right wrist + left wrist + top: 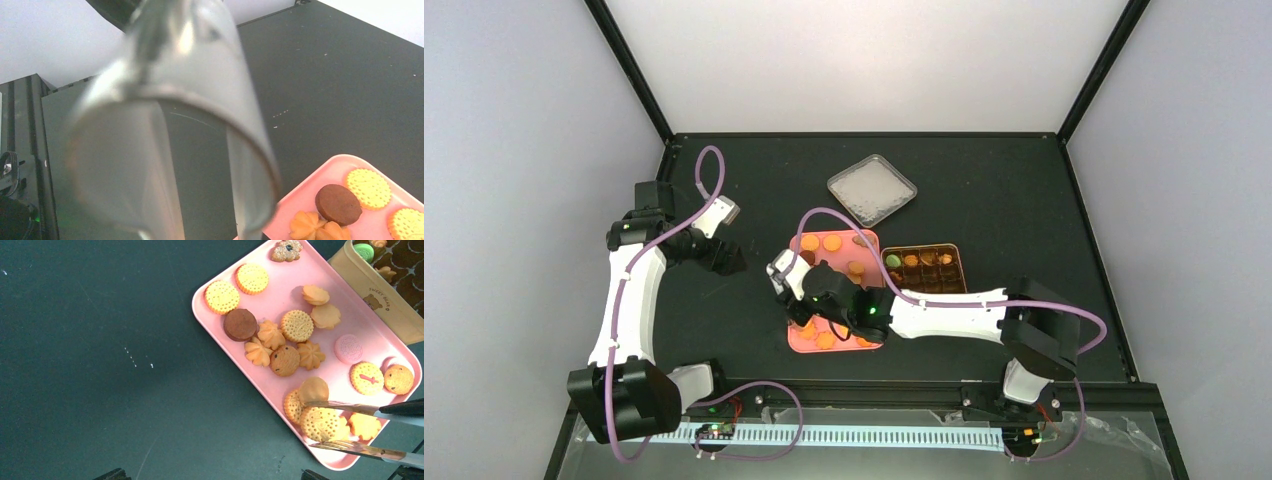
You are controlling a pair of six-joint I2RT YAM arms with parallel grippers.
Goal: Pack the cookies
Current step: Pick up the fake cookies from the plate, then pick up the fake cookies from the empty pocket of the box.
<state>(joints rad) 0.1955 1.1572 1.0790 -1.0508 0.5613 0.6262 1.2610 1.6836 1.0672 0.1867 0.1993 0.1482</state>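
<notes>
From above: the left end effector (724,257) hangs over the dark counter (1024,200), well apart from the pink tray (792,345) where most cookies (832,242) lie. The right end effector (816,290) is over that tray. A few cookies sit in the brown box (960,270) beside it.

Left wrist: its fingers are spread wide, empty. Metal tongs (350,409) straddle a round golden cookie (319,423).

Right wrist: the blurred tong bend fills the shot, with the right end effector clamped on it.
</notes>
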